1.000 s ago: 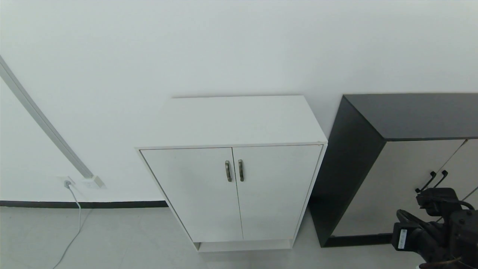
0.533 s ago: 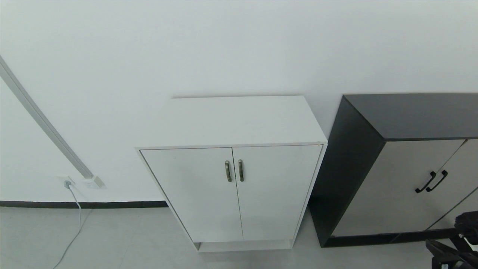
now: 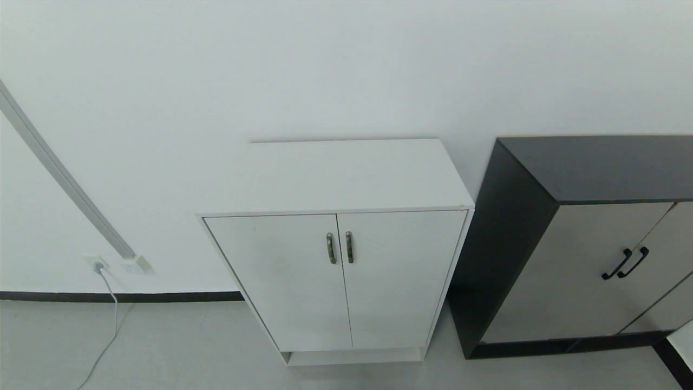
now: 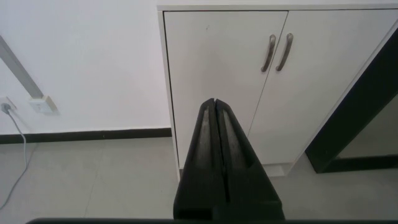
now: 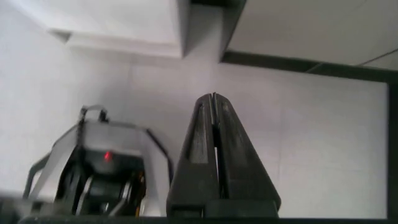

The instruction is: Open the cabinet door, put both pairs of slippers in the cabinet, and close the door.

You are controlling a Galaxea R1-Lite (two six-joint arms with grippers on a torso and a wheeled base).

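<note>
A white two-door cabinet (image 3: 335,271) stands against the wall with both doors closed and two metal handles (image 3: 339,248) side by side at the middle. In the left wrist view the same cabinet (image 4: 249,81) is ahead, and my left gripper (image 4: 214,102) is shut with nothing in it, held well in front of the left door. My right gripper (image 5: 214,98) is shut and empty, high above the grey floor, well back from the cabinet.
A black cabinet (image 3: 574,238) with grey doors and black handles stands right of the white one. A wall socket (image 3: 97,265) with a grey cable sits at the left, below a slanted conduit. Open grey floor lies in front.
My right arm has moved out of the head view at the lower right. The cabinet and the camera have stayed still.
</note>
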